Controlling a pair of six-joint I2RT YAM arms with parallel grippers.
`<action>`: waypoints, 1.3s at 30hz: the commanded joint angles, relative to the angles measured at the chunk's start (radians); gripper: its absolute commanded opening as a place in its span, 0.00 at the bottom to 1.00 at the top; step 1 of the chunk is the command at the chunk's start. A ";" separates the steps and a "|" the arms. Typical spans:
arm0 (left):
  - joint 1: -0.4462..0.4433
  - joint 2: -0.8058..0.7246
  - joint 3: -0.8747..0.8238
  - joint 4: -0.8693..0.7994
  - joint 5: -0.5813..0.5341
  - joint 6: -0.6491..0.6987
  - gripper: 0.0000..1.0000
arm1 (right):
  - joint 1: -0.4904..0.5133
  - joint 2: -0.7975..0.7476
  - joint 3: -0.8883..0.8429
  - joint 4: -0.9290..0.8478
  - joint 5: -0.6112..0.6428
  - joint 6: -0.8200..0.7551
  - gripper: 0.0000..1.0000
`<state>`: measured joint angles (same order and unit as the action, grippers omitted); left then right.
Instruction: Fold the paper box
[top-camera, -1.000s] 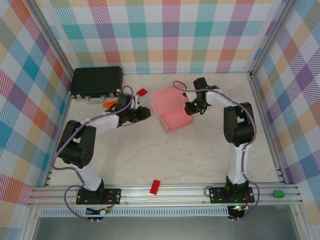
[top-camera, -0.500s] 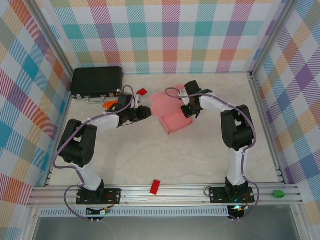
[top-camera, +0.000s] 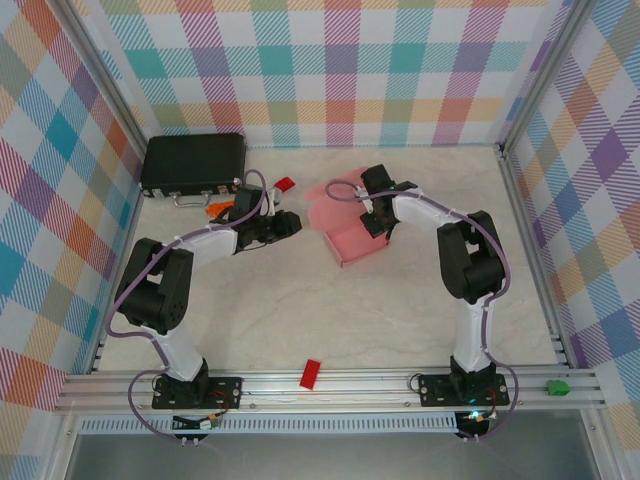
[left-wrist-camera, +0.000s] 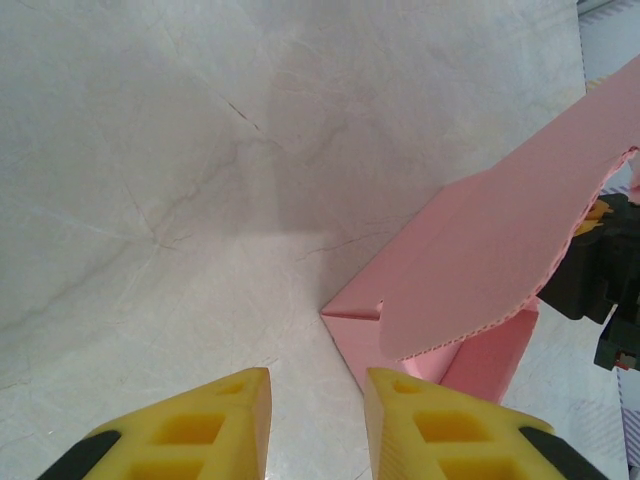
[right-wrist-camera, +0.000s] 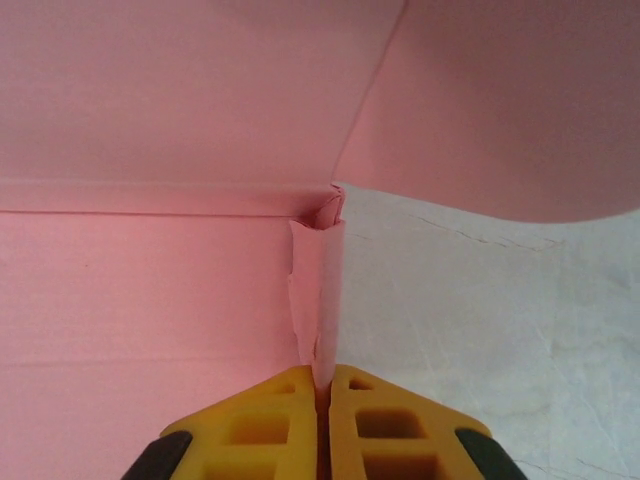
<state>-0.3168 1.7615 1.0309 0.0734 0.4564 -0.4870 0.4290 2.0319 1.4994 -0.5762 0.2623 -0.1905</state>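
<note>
Right tool (top-camera: 377, 216), from above, sits at the far corner of the pink paper box (top-camera: 352, 250) mid-worktop (top-camera: 300, 310), its arm hiding that corner; the left tool (top-camera: 288, 224) hangs just left, with a black case (top-camera: 193, 162) and a red block (top-camera: 285, 184) behind. At the left wrist, the left tool (left-wrist-camera: 318, 385) has its fingers parted and holds nothing over pale marbled worktop (left-wrist-camera: 150, 200), and the paper box (left-wrist-camera: 480, 260) is cut off at right. At the right wrist, the right tool (right-wrist-camera: 322, 385) pinches tight a thin upright flap of the paper box (right-wrist-camera: 150, 310).

Black case (top-camera: 193, 162), red block (top-camera: 311, 374)

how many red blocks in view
2: a far red block just right of the black case, and a near red block at the front edge between the arm bases. More may hide under the arms.
</note>
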 joint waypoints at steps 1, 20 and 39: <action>0.013 0.018 -0.003 0.033 0.025 -0.013 0.30 | 0.001 0.036 -0.025 -0.041 0.061 0.017 0.11; 0.017 0.016 0.001 0.028 0.028 -0.012 0.30 | 0.001 0.080 -0.011 -0.064 0.051 0.034 0.11; 0.024 0.018 -0.011 0.046 0.039 -0.021 0.29 | 0.001 0.166 0.019 -0.125 0.106 0.042 0.12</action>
<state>-0.3080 1.7683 1.0309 0.0895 0.4721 -0.5026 0.4335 2.1025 1.5410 -0.6010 0.3412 -0.1642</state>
